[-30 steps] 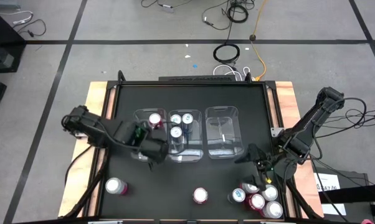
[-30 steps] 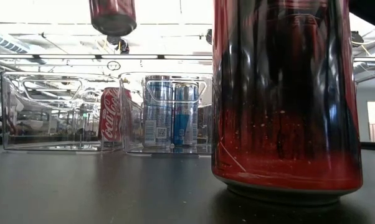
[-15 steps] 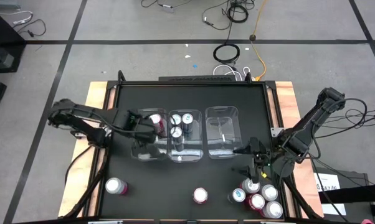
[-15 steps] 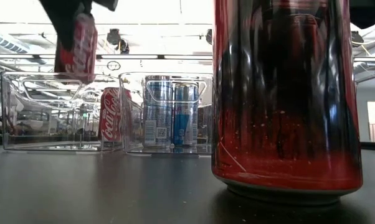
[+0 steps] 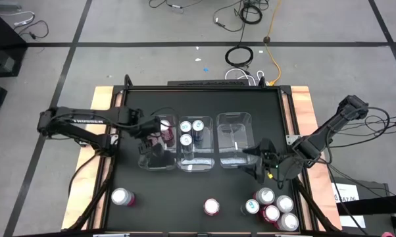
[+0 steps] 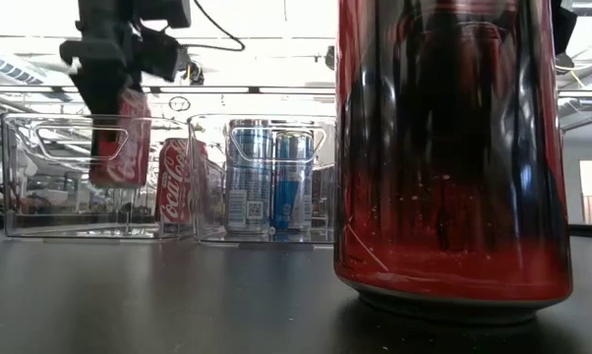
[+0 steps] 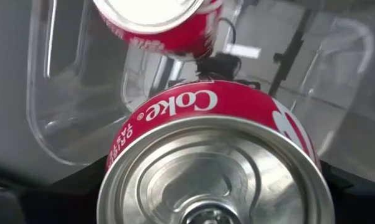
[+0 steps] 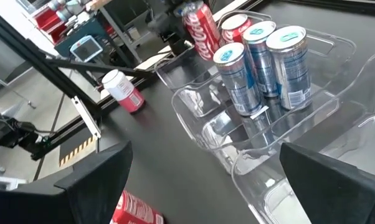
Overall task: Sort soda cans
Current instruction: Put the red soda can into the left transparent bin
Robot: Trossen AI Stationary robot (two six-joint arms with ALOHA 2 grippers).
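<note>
Hanging in the left gripper point(image 6: 114, 59), a red Coke can point(image 6: 121, 138) sits partly down inside the left clear bin point(image 5: 147, 161), tilted a little, with the fingers clamped on its upper part. A second red can point(image 6: 181, 181) already stands in that bin, just beside the held one. The middle bin point(image 5: 191, 164) holds three blue cans point(image 8: 262, 59) standing close together; the right bin point(image 5: 236, 141) shows no cans.

On the black table point(image 5: 185, 191) nearer the front edge, one pink can point(image 5: 122, 197) stands alone on the left, another point(image 5: 212, 207) near the middle — very close to the low camera — and a cluster of cans point(image 5: 272, 207) sits at the front right. The right gripper point(image 5: 256, 163) hovers between that cluster and the right bin, fingers spread wide, holding nothing.
</note>
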